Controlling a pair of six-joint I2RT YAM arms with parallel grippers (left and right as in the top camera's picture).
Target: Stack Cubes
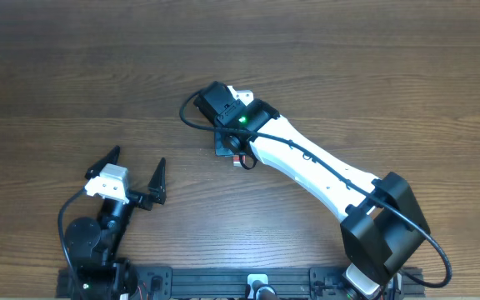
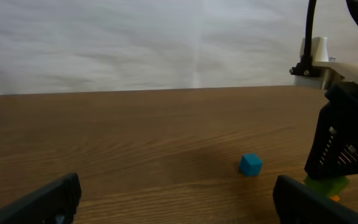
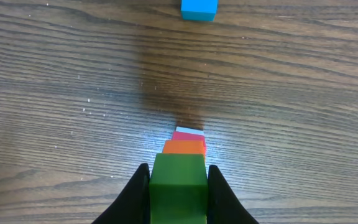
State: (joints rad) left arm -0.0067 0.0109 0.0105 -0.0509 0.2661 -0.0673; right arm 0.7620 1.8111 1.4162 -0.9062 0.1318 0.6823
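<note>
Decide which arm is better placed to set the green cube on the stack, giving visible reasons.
Right. The right tool is shut on the green cube, just above the orange cube topping the stack. The left tool is open, holds nothing and sits well away from the stack.

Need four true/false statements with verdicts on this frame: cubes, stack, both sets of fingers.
1. The right gripper has its fingers on either side of the green cube. True.
2. The blue cube sits on top of the stack. False: it lies alone on the table, apart from the stack.
3. An orange cube is directly under the green cube. True.
4. The left gripper holds a cube. False: its fingers are open and empty.
</note>
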